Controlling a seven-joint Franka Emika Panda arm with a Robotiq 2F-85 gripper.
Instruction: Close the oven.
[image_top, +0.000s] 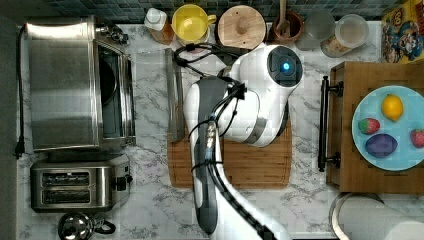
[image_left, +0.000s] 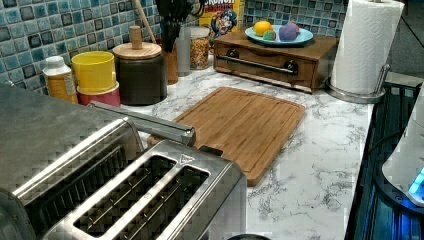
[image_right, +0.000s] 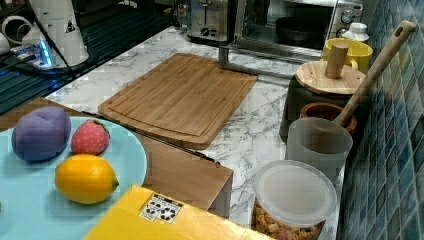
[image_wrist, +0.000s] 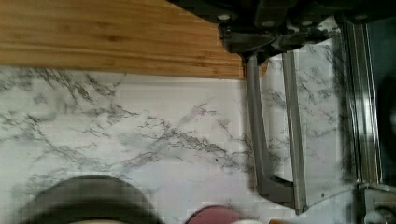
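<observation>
One oven (image_top: 62, 82) sits at the upper left of the top view, its glass door (image_top: 150, 90) dropped flat onto the marble counter (image_top: 150, 210) and its bar handle (image_top: 173, 95) touching the cutting board (image_top: 255, 165) — the dark cavity is exposed. A two-slot toaster (image_top: 77, 187) stands just below it. In the wrist view the gripper (image_wrist: 271, 28) hangs over the handle (image_wrist: 257, 140) near the board's edge — whether its claw is apart or together cannot be told. At the right of the top view, a blue plate (image_top: 362, 145) carries fruit.
</observation>
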